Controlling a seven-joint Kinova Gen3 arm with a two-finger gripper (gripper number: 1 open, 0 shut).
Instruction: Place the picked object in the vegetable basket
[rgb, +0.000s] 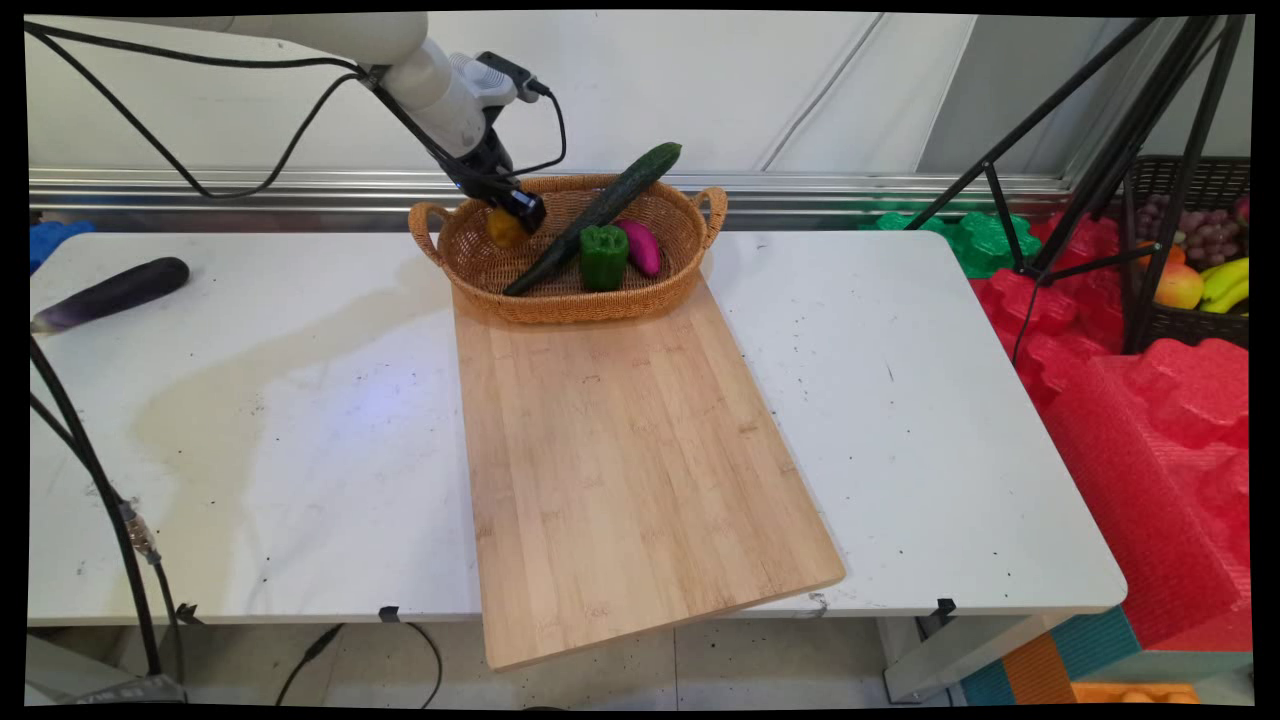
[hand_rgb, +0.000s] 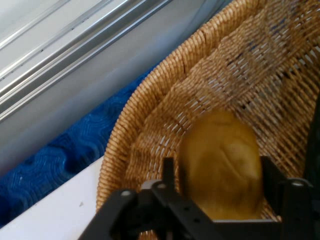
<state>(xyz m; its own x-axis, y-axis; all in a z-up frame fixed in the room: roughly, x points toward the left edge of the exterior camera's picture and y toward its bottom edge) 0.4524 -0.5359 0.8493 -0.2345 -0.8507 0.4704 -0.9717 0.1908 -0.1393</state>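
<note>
My gripper (rgb: 515, 222) reaches down into the left end of a wicker basket (rgb: 560, 312) at the back of the table. A yellow-brown potato (rgb: 503, 230) sits between its fingers. In the hand view the two black fingers (hand_rgb: 168, 172) press against either side of the potato (hand_rgb: 220, 160), just above the basket's woven wall (hand_rgb: 150, 95). Also in the basket are a long dark cucumber (rgb: 600, 215) leaning over the far rim, a green pepper (rgb: 604, 257) and a magenta eggplant (rgb: 640, 247).
The basket stands on the far end of a large wooden cutting board (rgb: 620, 450) that overhangs the table's near edge. A dark purple eggplant (rgb: 115, 292) lies at the far left. Off the table on the right are a tripod (rgb: 1100, 150), a fruit crate (rgb: 1190, 250) and red foam (rgb: 1150, 420).
</note>
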